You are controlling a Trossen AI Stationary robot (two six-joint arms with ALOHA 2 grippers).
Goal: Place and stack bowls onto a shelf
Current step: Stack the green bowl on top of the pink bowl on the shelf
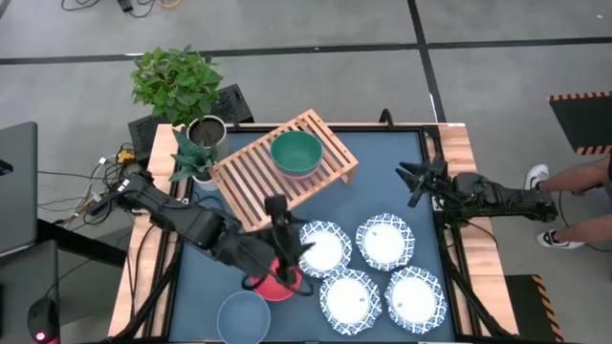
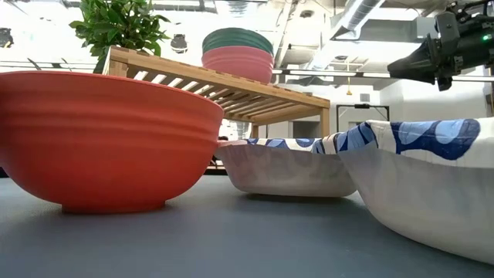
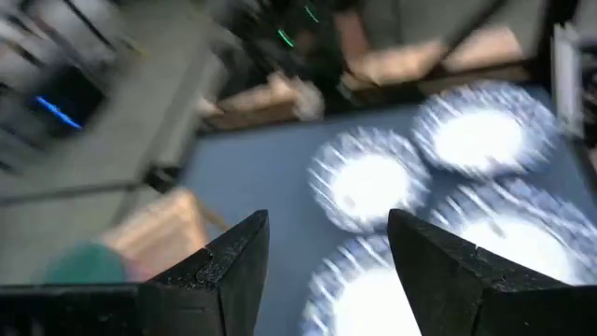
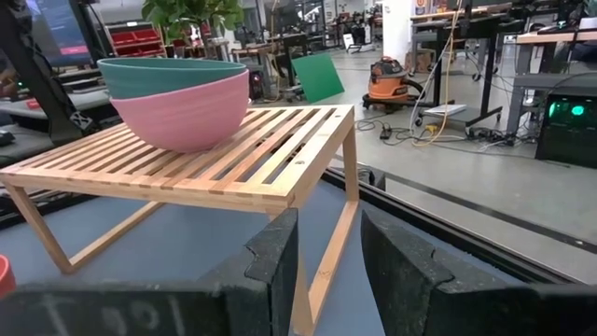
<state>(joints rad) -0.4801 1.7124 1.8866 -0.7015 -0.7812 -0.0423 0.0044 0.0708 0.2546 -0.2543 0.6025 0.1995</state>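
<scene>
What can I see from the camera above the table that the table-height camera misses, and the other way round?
Only the high view shows the grey-blue bowl at the table's near edge, all four patterned dishes, and the left gripper above the red bowl. The low view shows more plainly that the green bowl sits nested in a pink bowl. Both show the wooden shelf, the red bowl and the plant.

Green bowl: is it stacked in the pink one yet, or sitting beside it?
Stacked. The green bowl sits nested inside the pink bowl, upright on the shelf.
</scene>
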